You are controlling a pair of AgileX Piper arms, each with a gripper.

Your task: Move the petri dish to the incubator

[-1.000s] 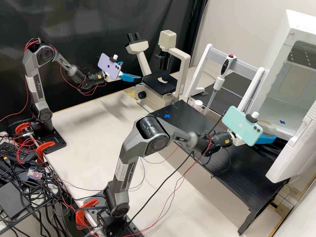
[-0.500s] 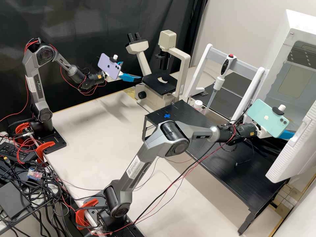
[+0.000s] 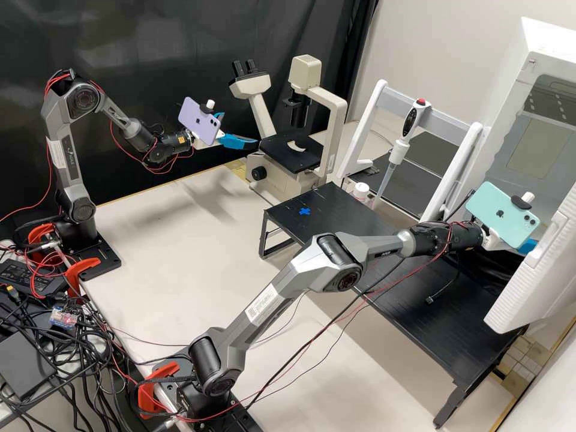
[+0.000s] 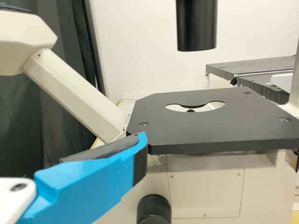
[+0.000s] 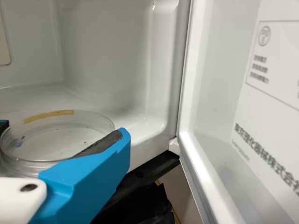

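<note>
In the high view, the right gripper (image 3: pixel 528 246) is at the mouth of the white incubator (image 3: pixel 515 96), its fingertips hidden behind the open door. Seen from its wrist, the right gripper (image 5: pixel 63 133) is shut on the clear round petri dish (image 5: pixel 49 141), with a finger on either side of the rim. The dish has a strip of yellowish tape and is held roughly level before the incubator's white interior (image 5: pixel 105 56). Beside the microscope, the left gripper (image 3: pixel 240 129) stands open and holds nothing; the left wrist view has this left gripper (image 4: pixel 63 144) near the microscope stage.
The incubator door (image 3: pixel 534 276) hangs open close beside the right gripper; its inner face (image 5: pixel 219 93) rises alongside. A pipette (image 3: pixel 397 150) on a white stand and a small bottle (image 3: pixel 360 191) are behind the black bench (image 3: pixel 420 312). The microscope stage (image 4: pixel 205 128) faces the left wrist.
My right arm has stretched out toward the incubator, carrying the dish from in front of the opening to beside the door, where the high view loses it. The left arm has kept still.
</note>
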